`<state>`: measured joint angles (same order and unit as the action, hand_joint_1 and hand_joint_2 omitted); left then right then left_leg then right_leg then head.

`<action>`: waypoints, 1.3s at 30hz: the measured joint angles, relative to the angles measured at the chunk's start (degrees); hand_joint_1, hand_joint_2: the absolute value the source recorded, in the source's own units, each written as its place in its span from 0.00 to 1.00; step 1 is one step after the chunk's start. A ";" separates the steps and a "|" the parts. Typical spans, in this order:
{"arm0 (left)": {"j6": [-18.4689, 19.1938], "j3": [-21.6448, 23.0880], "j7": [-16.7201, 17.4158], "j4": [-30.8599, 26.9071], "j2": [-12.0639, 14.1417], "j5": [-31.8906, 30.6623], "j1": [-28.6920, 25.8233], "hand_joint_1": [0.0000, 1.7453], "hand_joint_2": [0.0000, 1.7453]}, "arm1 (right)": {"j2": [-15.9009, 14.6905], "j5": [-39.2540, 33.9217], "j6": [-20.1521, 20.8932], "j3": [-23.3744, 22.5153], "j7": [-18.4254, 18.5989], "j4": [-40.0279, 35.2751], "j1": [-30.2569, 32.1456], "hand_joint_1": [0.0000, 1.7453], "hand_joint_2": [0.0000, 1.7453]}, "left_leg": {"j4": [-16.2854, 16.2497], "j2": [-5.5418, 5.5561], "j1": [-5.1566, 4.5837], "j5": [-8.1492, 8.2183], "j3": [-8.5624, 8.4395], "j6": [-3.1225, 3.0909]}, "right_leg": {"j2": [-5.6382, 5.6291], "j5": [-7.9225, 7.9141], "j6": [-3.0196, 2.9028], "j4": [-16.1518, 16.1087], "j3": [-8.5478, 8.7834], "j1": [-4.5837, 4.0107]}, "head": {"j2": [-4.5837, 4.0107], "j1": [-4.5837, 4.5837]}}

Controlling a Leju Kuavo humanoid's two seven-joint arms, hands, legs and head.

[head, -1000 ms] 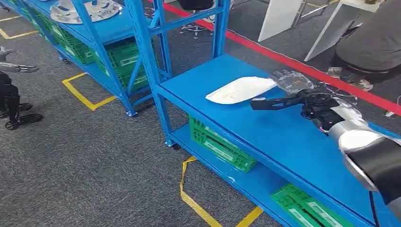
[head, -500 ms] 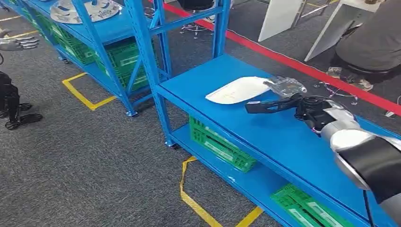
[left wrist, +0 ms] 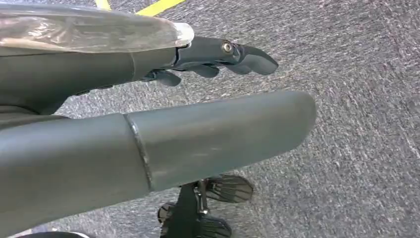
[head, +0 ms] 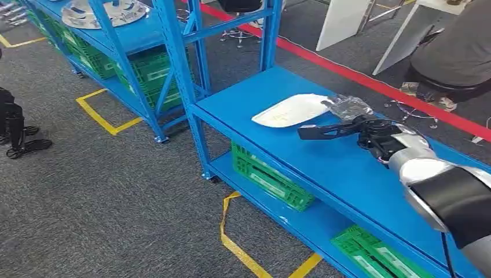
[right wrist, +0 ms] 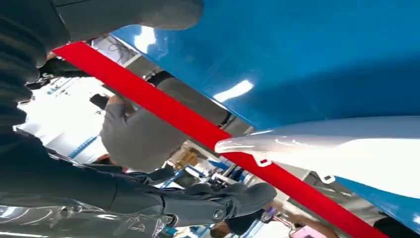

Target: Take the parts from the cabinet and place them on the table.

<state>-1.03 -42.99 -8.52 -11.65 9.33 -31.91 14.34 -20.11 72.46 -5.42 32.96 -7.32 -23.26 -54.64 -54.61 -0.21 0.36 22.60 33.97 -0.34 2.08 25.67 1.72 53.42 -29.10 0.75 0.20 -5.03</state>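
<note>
A flat white part (head: 289, 110) lies on the top of the near blue cabinet shelf (head: 324, 156). My right hand (head: 353, 119) hovers at the part's right end, fingers spread under a clear cover and thumb stretched along the part's near edge, holding nothing. Whether it touches the part I cannot tell. The right wrist view has the white part (right wrist: 346, 148) just ahead of my right hand (right wrist: 74, 183). My left hand (left wrist: 99, 74) is open over grey carpet, and its fingertips (head: 10, 13) reach the head view's top left corner.
Silver parts (head: 104, 11) sit on the far blue rack. Green crates (head: 269, 176) fill the lower shelves. A person (head: 457, 52) sits on a stool behind the cabinet beyond a red barrier tape (head: 347, 72). A black stand base (head: 20, 142) is on the carpet at left.
My right hand has slid left and lower along the shelf, closer to the white part. My left hand has risen toward the top left corner of the head view.
</note>
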 joint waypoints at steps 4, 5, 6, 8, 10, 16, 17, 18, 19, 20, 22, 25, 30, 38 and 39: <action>0.00 0.00 0.02 0.00 0.00 -0.18 0.03 0.00 0.00 | 0.20 0.90 -1.07 0.00 0.77 0.42 -0.10 0.00 1.00 | 0.00 0.00 0.00 0.00 0.00 0.00 | 0.00 0.00 0.00 0.00 0.00 0.00 | 0.00 0.00; 0.00 0.00 0.04 0.00 -0.02 -0.31 0.06 0.00 0.00 | 0.28 1.18 -1.23 0.02 1.03 0.57 -0.17 0.00 1.00 | 0.00 0.00 0.00 0.00 0.00 0.00 | 0.00 0.00 0.00 0.00 -0.01 0.00 | 0.00 -0.02; -0.02 0.00 0.04 0.00 -0.04 -0.42 0.10 0.00 0.00 | 0.37 1.53 -1.44 0.02 1.20 0.72 -0.22 0.00 1.00 | 0.00 0.00 0.00 0.00 0.00 0.00 | 0.00 0.00 0.00 0.00 -0.01 0.00 | 0.00 0.00; -0.20 0.00 0.15 0.00 -0.13 -0.55 0.21 0.00 0.00 | 0.59 2.27 -1.97 0.07 1.62 1.05 -0.40 0.00 1.00 | 0.00 0.00 0.00 0.00 0.00 0.00 | 0.00 0.00 0.00 0.00 0.00 0.00 | 0.00 -0.02; -0.35 0.00 0.22 0.00 -0.22 -0.68 0.37 0.00 0.00 | 0.89 2.93 -2.19 0.09 1.88 1.40 -0.65 0.00 1.00 | 0.00 0.00 0.00 0.00 0.00 0.00 | 0.00 0.00 0.00 0.00 0.00 0.00 | 0.00 0.00; -0.35 0.00 0.31 0.00 -0.48 -1.36 0.75 0.00 0.00 | 1.49 4.39 -2.65 0.22 3.24 2.23 -1.22 0.00 1.00 | 0.00 0.00 0.00 0.00 0.00 0.00 | 0.00 0.00 0.00 0.01 0.00 0.00 | 0.00 -0.02; -0.35 0.00 0.35 0.00 -0.50 -1.51 0.78 0.00 0.00 | 1.57 4.57 -2.65 0.24 3.54 2.36 -1.28 0.00 1.00 | 0.00 0.00 0.00 0.00 0.00 0.00 | 0.00 0.00 0.00 0.01 0.00 0.00 | 0.00 0.00; -0.35 0.00 0.41 0.00 -0.50 -1.53 0.83 0.00 0.00 | 1.64 4.59 -2.65 0.24 3.74 2.52 -1.35 0.00 1.00 | 0.00 -0.01 0.00 0.00 0.00 0.00 | -0.01 0.00 0.00 0.01 -0.01 0.00 | 0.00 -0.02; -0.35 0.00 0.41 0.00 -0.55 -1.66 0.90 0.00 0.00 | 1.68 4.72 -2.65 0.26 3.98 2.64 -1.39 0.00 1.00 | 0.00 -0.01 0.00 0.00 0.00 0.00 | -0.01 0.00 0.00 0.01 -0.01 0.00 | 0.00 0.00; -0.35 0.00 0.41 0.00 -0.57 -1.71 0.97 0.00 0.00 | 1.73 4.85 -2.69 0.26 4.26 2.75 -1.40 0.00 1.00 | 0.00 -0.01 0.00 0.00 0.00 0.00 | -0.01 0.00 0.00 0.01 -0.01 0.00 | 0.00 -0.02; -0.35 0.00 0.44 0.00 -0.61 -2.08 1.08 0.00 0.00 | 1.84 5.29 -2.75 0.28 4.70 3.00 -1.41 0.00 1.00 | 0.00 -0.01 0.00 0.00 0.00 0.00 | -0.01 0.00 0.00 0.01 -0.01 0.00 | 0.00 -0.02; -0.35 0.00 0.59 0.00 -0.72 -2.23 1.23 0.00 0.00 | 1.97 5.55 -2.84 0.31 4.94 3.32 -1.43 0.00 1.00 | 0.00 -0.01 0.00 0.00 0.00 0.00 | -0.01 0.00 0.00 0.01 -0.01 0.00 | 0.00 0.00; -0.35 0.00 0.59 0.00 -0.81 -2.25 1.40 0.00 0.00 | 2.12 5.57 -2.91 0.31 4.94 3.72 -1.44 0.00 1.00 | 0.00 -0.01 0.00 0.00 0.00 0.00 | -0.01 0.00 0.00 0.01 -0.01 0.00 | 0.00 0.00; -0.35 0.00 0.59 0.00 -0.90 -2.30 1.47 0.00 0.00 | 2.27 5.66 -2.93 0.33 5.07 4.20 -1.52 0.00 1.00 | 0.00 -0.01 0.00 0.00 0.00 0.00 | -0.01 0.00 0.00 0.02 -0.01 0.00 | 0.00 -0.02; -0.33 0.00 0.59 0.00 -0.90 -2.43 1.49 0.00 0.00 | 2.29 5.75 -2.93 0.33 5.16 4.29 -1.55 0.00 1.00 | 0.00 -0.01 0.00 0.00 0.00 0.00 | -0.01 0.00 0.00 0.02 -0.01 0.00 | 0.00 0.00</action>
<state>-1.36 -42.99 -7.93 -11.65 8.44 -34.34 15.83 -17.81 78.20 -8.35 33.29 -2.16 -18.97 -56.19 -54.61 -0.22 0.37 22.60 33.96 -0.33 2.08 25.66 1.72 53.43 -29.11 0.75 0.20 -5.03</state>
